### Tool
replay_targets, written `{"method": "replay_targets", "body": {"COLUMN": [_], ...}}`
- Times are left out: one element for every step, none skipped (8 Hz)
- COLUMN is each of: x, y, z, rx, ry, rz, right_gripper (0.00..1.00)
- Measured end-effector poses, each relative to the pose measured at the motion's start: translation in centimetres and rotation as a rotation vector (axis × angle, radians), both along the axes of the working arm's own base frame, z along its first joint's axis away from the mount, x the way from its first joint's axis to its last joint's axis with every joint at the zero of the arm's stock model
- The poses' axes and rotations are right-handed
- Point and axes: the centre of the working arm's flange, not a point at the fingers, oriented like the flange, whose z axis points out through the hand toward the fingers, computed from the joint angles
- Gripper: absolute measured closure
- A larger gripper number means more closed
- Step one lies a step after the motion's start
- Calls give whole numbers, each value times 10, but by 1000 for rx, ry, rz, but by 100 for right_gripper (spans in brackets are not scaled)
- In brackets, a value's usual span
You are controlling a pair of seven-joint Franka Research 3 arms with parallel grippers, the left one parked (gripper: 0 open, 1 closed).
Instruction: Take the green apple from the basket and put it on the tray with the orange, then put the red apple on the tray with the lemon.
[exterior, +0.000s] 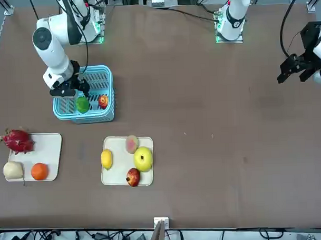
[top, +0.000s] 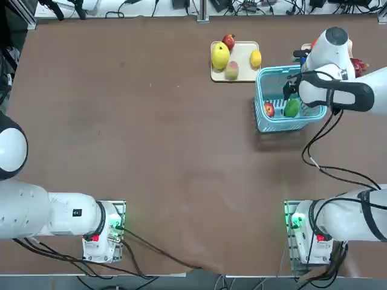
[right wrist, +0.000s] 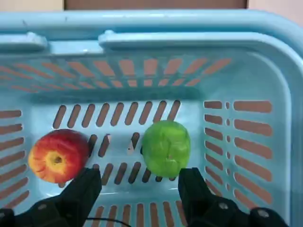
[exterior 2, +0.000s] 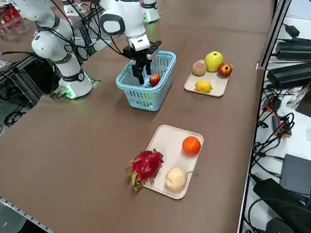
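The light blue basket (top: 280,127) (exterior: 84,118) (exterior 2: 142,100) holds the green apple (top: 291,109) (exterior: 82,104) (right wrist: 165,147) and the red apple (top: 268,109) (exterior: 103,101) (exterior 2: 155,79) (right wrist: 57,155) side by side. My right gripper (top: 291,90) (exterior: 75,89) (exterior 2: 141,73) (right wrist: 139,182) hangs inside the basket, open, just above the green apple and holding nothing. The orange (exterior: 39,171) (exterior 2: 191,145) lies on one cream tray (exterior: 51,150) (exterior 2: 170,141). The lemon (top: 256,58) (exterior: 106,159) (exterior 2: 203,86) lies on the other tray (top: 245,57) (exterior: 119,159) (exterior 2: 216,85).
A dragon fruit (exterior: 17,141) and a pale round fruit (exterior: 13,169) share the orange's tray. A big yellow apple (top: 220,55), a dark red apple (top: 228,41) and a peach (top: 231,70) sit beside the lemon. Brown tabletop spreads between basket and trays.
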Motion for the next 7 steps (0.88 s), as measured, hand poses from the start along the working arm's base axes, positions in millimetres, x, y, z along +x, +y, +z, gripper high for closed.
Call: {"method": "replay_targets", "body": {"x": [-1, -1, -2, -2, -1, 0, 1], "y": [-7, -18, -28, -32, -32, -31, -30], "z": [-3, -6, -9, -15, -21, -26, -33], "rx": [1, 2, 3, 4, 6, 8, 12], "ry": [-6, -16, -25, -30, -36, -43, -56], "rz": [24, 38, 43, 43, 46, 48, 52], "right_gripper": [0, 0, 0, 0, 0, 0, 0]}}
